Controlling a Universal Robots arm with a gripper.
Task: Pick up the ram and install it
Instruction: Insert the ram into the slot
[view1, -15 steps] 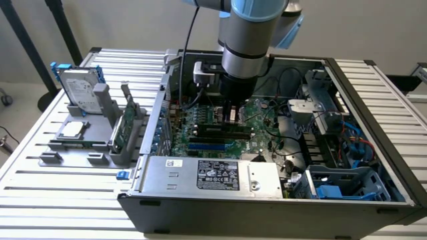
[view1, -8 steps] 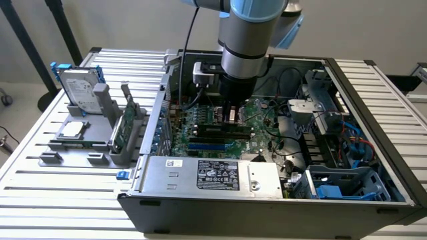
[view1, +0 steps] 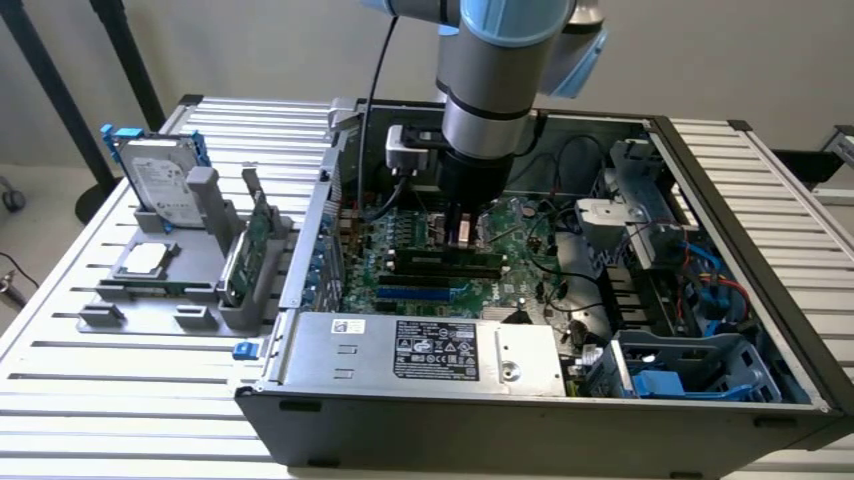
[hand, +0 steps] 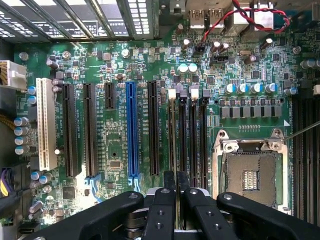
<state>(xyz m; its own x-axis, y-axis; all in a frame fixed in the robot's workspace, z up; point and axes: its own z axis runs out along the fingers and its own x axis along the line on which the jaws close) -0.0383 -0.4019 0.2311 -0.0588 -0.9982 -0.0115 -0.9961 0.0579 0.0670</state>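
The open case (view1: 534, 400) lies on a slatted metal table (view1: 120, 400), with a pale wall behind. At the near edge of the case sits the power supply (view1: 427, 352), and drive cages stand at the exterior view's right, so free room is only over the motherboard (view1: 427, 265). Outside the case, at the exterior view's left, a grey stand (view1: 174, 290) carries a hard drive (view1: 158, 175) and a green card (view1: 247, 255).

The gripper (hand: 176, 192) hangs low over the memory slots (hand: 187, 135), with fingers (hand: 162, 210) narrow, closed on the ram (hand: 172, 145). The ram stands on its edge directly under the fingers, in line with one slot, between the long black slots and the CPU socket (hand: 250, 172).
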